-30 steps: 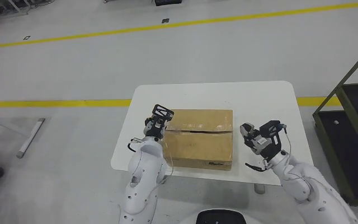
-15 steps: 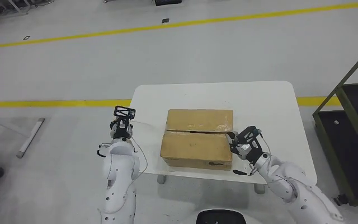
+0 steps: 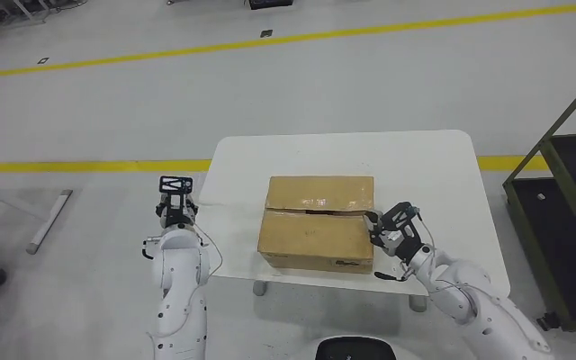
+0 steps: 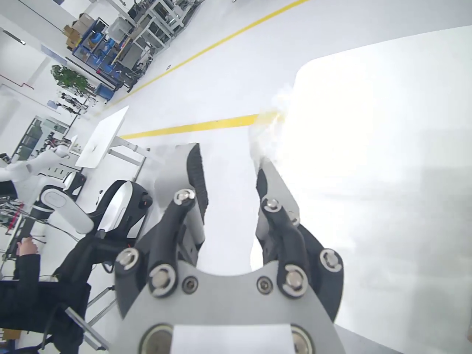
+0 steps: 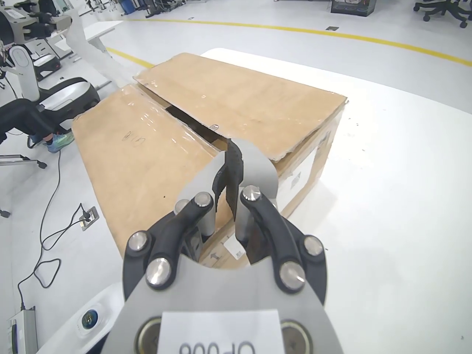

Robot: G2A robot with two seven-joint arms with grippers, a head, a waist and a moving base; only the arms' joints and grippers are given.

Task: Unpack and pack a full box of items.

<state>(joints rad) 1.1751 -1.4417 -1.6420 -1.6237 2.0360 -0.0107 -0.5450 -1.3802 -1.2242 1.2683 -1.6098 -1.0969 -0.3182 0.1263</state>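
Top view: high above the arms, looking steeply down on the whole table (image 3: 432,162) and box (image 3: 319,220).
Left wrist view: close behind the left gripper (image 4: 225,152), facing the table's corner.
Right wrist view: close behind the right gripper (image 5: 233,160), facing across the box top.
Shared: table in all 3 views; box in 2.

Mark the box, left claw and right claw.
box (image 3: 319,192): top view, far top flap.
left claw (image 4: 228,156): left wrist view, midway between its open tips.
right claw (image 5: 233,151): right wrist view, where its tips meet.

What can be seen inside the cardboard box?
Only a dark gap shows between the two top flaps of the cardboard box; the flaps cover whatever is inside.
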